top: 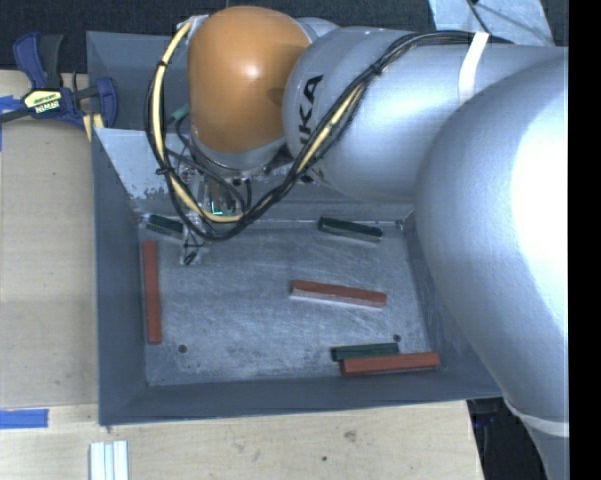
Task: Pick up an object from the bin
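Note:
My gripper (208,204) hangs under the arm's wrist over the bin's back left corner, low to the floor. A short dark green bar (163,226) lies just to its left against the back wall. A long red-brown bar (152,292) lies along the left wall, just in front of the gripper. I see nothing held by the gripper.
A red-brown bar with a pale edge (337,294) lies mid-bin. Another dark green bar (350,229) rests at the back wall on the right. At the front right, a dark green bar (365,351) and a red-brown bar (390,364) lie side by side. The arm covers the bin's right side.

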Robot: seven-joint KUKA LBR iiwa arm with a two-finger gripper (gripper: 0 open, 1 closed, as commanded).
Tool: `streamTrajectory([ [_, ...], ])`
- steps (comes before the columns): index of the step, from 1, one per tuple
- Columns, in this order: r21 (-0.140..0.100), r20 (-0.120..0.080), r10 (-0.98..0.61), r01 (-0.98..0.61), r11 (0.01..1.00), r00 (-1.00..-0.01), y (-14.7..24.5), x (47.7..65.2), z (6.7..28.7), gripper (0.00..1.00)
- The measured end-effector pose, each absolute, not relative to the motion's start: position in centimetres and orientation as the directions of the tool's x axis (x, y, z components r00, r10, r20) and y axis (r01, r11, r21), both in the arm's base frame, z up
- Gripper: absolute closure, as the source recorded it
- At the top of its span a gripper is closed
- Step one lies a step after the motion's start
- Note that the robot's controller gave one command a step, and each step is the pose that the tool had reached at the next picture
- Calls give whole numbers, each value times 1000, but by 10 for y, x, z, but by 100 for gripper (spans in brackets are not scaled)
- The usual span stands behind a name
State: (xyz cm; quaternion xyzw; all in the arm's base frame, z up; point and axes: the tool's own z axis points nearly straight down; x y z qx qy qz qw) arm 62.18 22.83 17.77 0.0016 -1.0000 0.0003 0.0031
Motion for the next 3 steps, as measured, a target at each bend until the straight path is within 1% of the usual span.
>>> streamTrajectory([
  [1, -2, 4, -51, -51, 999, -999, 200, 622, 65, 0],
  [2, 2, -7, -50, -50, 999, -999, 201, 625, 72, 100],
  [3, 3, -12, -85, -85, 996, -996, 217, 598, 233, 100],
])
